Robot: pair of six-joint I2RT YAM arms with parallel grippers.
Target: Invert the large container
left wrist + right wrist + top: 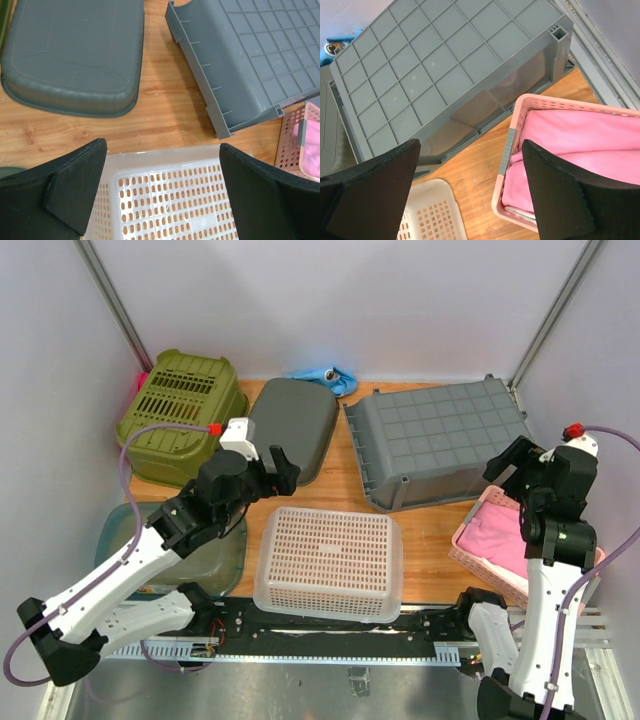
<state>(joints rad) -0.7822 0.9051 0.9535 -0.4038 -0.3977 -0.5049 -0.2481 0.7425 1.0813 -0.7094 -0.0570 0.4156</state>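
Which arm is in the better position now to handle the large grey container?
Right, probably. The right fingers, open, hang close beside the grey container. The left fingers, also open, hover over the white basket, farther from the container.

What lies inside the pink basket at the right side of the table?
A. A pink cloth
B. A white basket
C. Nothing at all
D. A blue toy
A: the right wrist view looks down into the pink basket and shows a pink cloth filling it.
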